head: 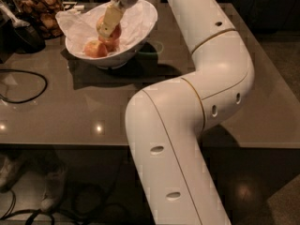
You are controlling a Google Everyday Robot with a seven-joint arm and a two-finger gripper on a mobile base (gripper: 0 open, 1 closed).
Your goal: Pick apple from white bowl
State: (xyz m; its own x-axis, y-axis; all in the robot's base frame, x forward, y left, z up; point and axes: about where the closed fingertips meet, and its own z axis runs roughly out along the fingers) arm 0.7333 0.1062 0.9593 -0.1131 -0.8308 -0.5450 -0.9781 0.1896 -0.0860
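Note:
The white bowl [140, 20], lined with crumpled white paper, stands at the back of the brown table. Three apples show in it. My gripper [109, 29] reaches down into the bowl from above, one cream finger [111, 18] lying across the front of the pinkish-red apple [116, 32]. The gripper is shut on this apple and holds it a little above the other two. A paler orange apple [95, 49] lies at the bowl's lower left. A darker red apple [109, 44] lies just under the held one.
A glass jar of snacks [40, 8] and a dark object [21, 36] stand left of the bowl. A black cable [26, 86] loops on the table [70, 116] at the left. My white arm [187, 102] bends over the table's front edge.

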